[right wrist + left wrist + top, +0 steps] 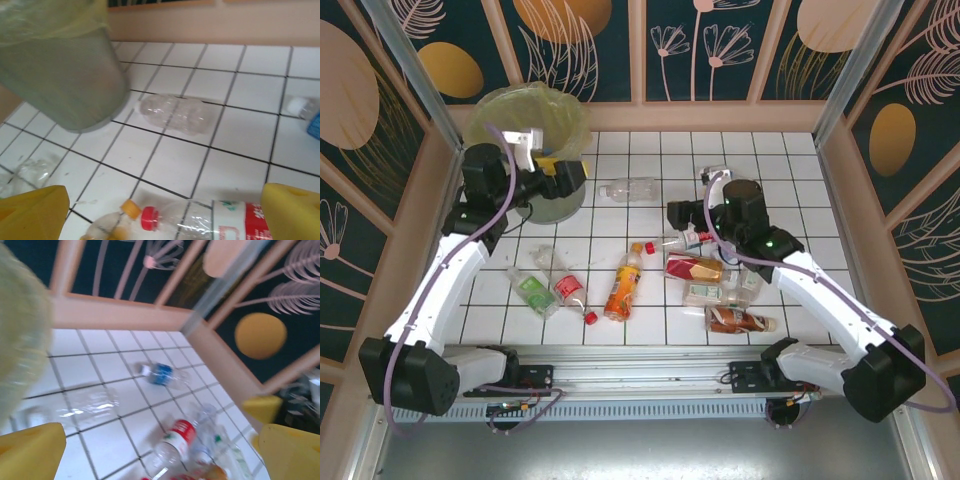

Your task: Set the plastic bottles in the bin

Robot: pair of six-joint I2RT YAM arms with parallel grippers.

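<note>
**Bin** [498, 108]: far-left corner of the white tiled surface [780, 160]. It is upright, and you can see its yellow-green liner folded over the rim.

**Left end effector** [570, 172]: at the right side of the bin's rim. Your wrist view shows the yellow fingers [30, 452] spread wide with nothing between them.

**Right end effector** [162, 212]: over the middle of the surface, fingers spread wide and holding nothing. A red-labelled bottle [235, 225] with a red cap lies on the tiles below it. The two do not touch.

**Bottles on the surface, all lying down:**
- clear bottle [628, 189], just right of the bin's base
- blue-labelled bottle [715, 175], further right, near the back
- orange bottle [623, 285], centre front
- green-labelled bottle [532, 290] and red-banded bottle [570, 288], side by side at front left
- cluster at front right, beside the right arm: red-and-gold bottle [695, 267], pale bottle [705, 293] and brown bottle [735, 320]
</note>
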